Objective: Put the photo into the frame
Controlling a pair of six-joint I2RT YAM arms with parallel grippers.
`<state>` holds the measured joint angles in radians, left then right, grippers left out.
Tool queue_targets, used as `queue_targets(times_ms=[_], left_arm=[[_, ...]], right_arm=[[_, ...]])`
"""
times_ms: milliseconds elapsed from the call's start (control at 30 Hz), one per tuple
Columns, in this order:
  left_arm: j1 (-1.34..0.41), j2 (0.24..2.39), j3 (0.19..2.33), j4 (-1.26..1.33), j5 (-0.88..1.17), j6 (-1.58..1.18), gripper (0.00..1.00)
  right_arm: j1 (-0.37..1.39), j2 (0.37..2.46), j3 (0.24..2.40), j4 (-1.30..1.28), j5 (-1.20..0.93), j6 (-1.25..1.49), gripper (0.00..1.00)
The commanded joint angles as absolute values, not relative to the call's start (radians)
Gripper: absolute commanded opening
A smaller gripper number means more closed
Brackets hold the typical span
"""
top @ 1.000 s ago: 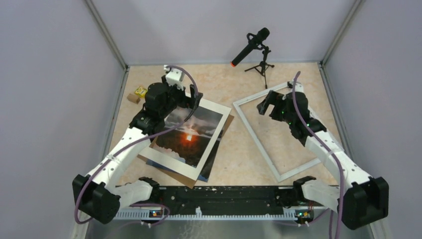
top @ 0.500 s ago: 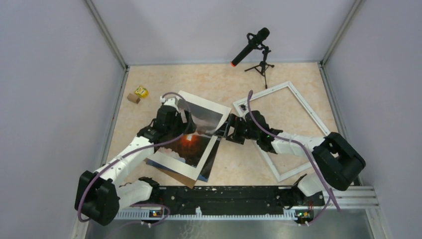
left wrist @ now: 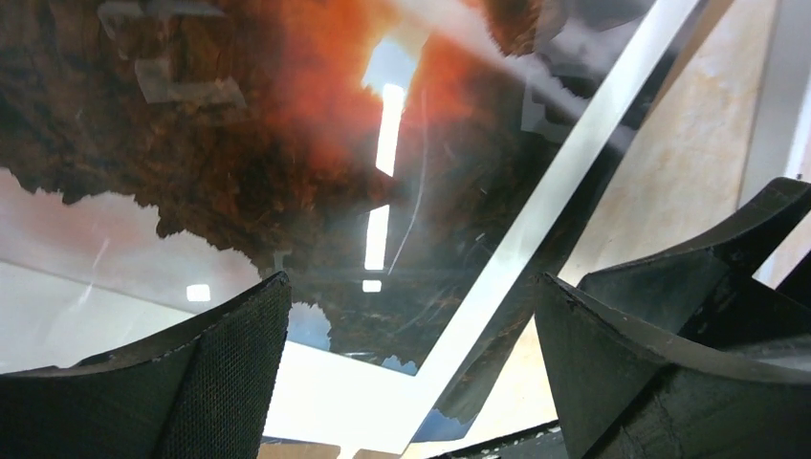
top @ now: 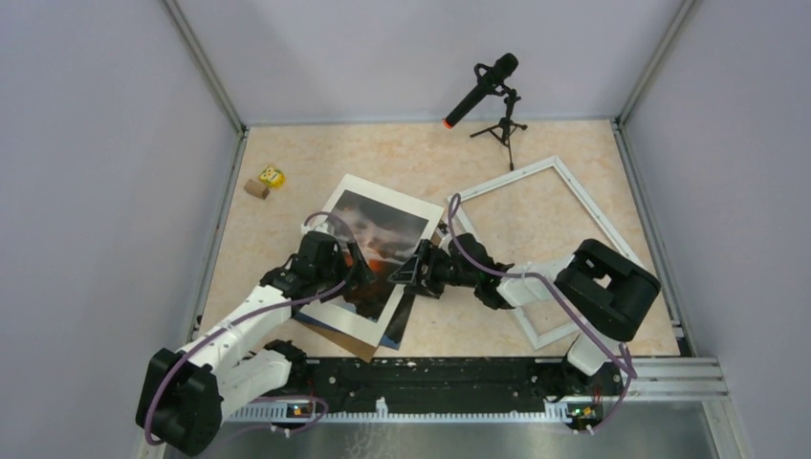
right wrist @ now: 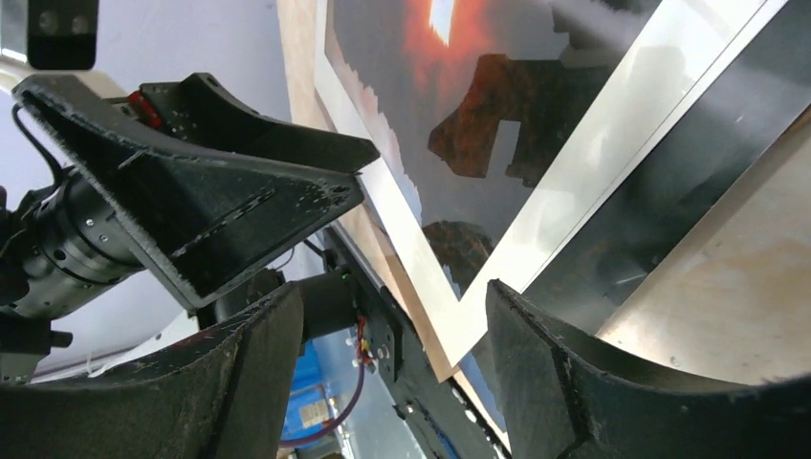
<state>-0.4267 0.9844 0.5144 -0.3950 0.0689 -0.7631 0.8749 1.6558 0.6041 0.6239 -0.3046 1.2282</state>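
Note:
The photo [top: 375, 228] of an orange sun lies left of centre under a white mat border [top: 335, 321], on a brown backing board [top: 361, 347]. A dark strip of the photo [left wrist: 574, 249] sticks out past the mat's right side. The white frame [top: 502, 181] lies flat and empty to the right. My left gripper [top: 359, 274] hovers open over the photo's near half, its fingers [left wrist: 215, 382] wide apart. From the right, my right gripper [top: 409, 274] reaches low to the stack's right edge, jaws apart. The mat's near corner [right wrist: 459, 325] shows between its fingertips [right wrist: 564, 382], which grip nothing.
A microphone on a small tripod [top: 483, 88] stands at the back centre. Two small blocks [top: 266, 180] sit by the left wall. Enclosure walls close in the left, back and right. The left gripper [right wrist: 210, 191] is close beside the right one.
My right arm swung left from the frame to the photo stack's right edge, and its jaws narrowed. My left gripper slid from the photo's far end towards its near half.

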Motion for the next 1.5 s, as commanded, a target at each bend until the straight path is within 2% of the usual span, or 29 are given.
queue_targets(times_ms=[0,333,833,1233,1467], left_arm=[[-0.425,0.969,0.469,-0.388,0.075,-0.822,0.98],[-0.424,0.958,0.381,-0.344,0.083,-0.877,0.98],[-0.425,0.971,0.300,-0.272,0.144,-0.914,0.98],[-0.434,1.034,0.252,-0.139,0.307,-0.966,0.98],[-0.435,1.043,0.263,-0.138,0.309,-0.970,0.98]], right_arm=[[0.918,1.681,0.593,0.715,-0.279,1.274,0.69],[0.924,1.698,0.552,0.724,-0.244,1.313,0.68],[0.914,1.767,0.609,0.675,-0.237,1.319,0.68],[0.892,1.639,0.595,0.490,-0.172,1.233,0.70],[0.901,1.591,0.503,0.552,-0.186,1.261,0.70]])
